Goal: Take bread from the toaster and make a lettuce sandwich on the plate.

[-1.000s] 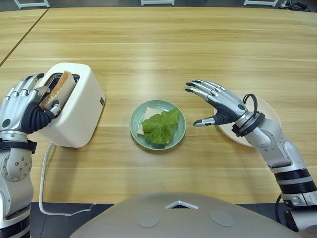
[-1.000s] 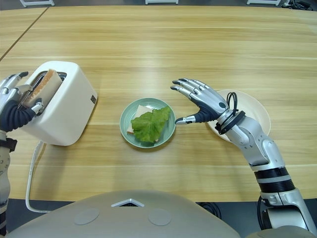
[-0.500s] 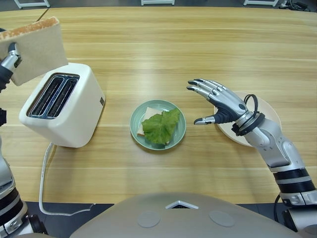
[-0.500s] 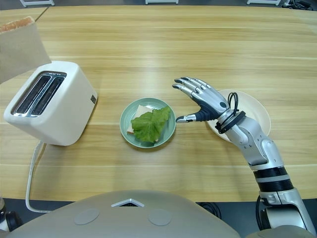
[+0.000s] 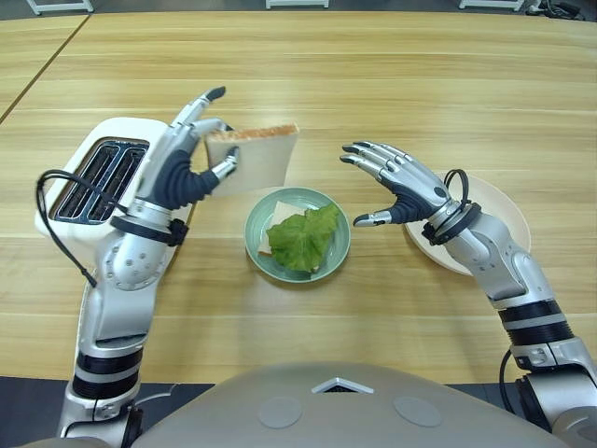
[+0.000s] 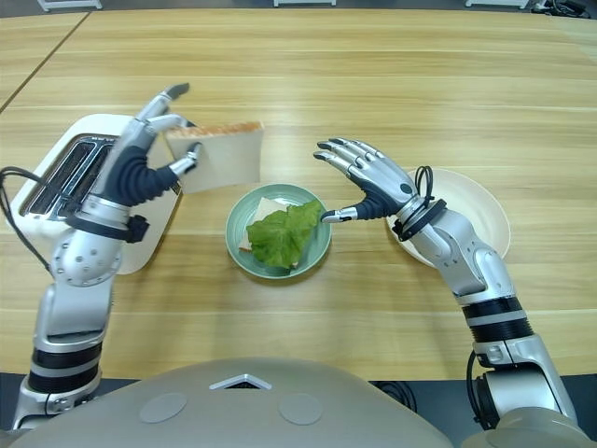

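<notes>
Your left hand [image 5: 191,159], at centre left, pinches a slice of bread [image 5: 256,161] by its left side. It holds the slice crust edge up, at the upper left rim of the green plate [image 5: 312,197] in the middle of the frame. On that plate a lettuce leaf [image 5: 303,238] lies over a second slice [image 5: 280,212]. The white toaster [image 5: 89,177] stands at the left of the worktop [image 5: 373,84]. Your right hand [image 5: 408,187] hovers spread, holding nothing, just right of the plate and beside a pale dish [image 5: 499,210].
</notes>
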Controlling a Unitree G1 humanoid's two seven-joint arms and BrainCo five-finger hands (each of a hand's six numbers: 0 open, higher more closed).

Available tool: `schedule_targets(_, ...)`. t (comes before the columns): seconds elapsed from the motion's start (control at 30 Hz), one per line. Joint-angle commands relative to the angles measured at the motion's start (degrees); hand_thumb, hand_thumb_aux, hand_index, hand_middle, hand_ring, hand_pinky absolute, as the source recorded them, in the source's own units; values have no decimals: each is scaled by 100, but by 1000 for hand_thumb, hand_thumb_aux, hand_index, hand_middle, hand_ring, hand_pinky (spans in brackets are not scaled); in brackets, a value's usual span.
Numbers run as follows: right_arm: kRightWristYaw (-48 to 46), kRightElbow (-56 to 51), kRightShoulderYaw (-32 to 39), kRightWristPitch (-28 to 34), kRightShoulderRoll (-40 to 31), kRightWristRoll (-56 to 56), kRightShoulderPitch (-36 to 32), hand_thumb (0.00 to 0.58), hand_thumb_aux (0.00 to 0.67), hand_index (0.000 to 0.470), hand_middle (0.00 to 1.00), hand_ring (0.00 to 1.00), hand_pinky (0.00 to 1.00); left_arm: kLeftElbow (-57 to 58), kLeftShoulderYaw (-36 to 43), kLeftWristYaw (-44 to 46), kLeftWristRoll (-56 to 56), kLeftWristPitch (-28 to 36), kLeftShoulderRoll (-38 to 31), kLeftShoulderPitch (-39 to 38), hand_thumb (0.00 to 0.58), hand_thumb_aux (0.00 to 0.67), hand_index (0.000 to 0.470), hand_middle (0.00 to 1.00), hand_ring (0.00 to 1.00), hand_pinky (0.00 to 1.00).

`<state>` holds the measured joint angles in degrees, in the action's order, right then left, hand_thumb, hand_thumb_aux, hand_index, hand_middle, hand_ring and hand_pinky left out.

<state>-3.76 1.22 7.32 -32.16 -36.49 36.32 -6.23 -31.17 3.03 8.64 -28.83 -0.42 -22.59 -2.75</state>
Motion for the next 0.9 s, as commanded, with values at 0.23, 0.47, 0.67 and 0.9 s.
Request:
schedule_targets(0.23, 60, -288, 161, -109, 29, 64, -223, 0, 0, 0, 0, 0, 0, 1013, 1464, -428, -2787, -100, 164, 537, 580, 670, 470, 0, 0, 0)
schedule_targets(0.47, 99, -379, 215, -136, 64, 86, -263, 0, 0, 0, 0, 0, 0, 1253, 2203, -222, -4212, 180, 317, 643, 580, 670, 470, 0, 0, 0)
schedule_targets(0.67, 98, -372, 224, -149, 45, 72, -256, 0, 0, 0, 0, 0, 0, 1170, 2689, 269, -5033, 435, 453, 390, 580, 670, 470, 0, 0, 0)
schedule_targets(0.9, 56, -314, 240, -161, 27, 71, -241, 0, 0, 0, 0, 0, 0, 603, 3044, 814, -5491, 661, 543, -501, 268, 179, 125, 0, 0, 0)
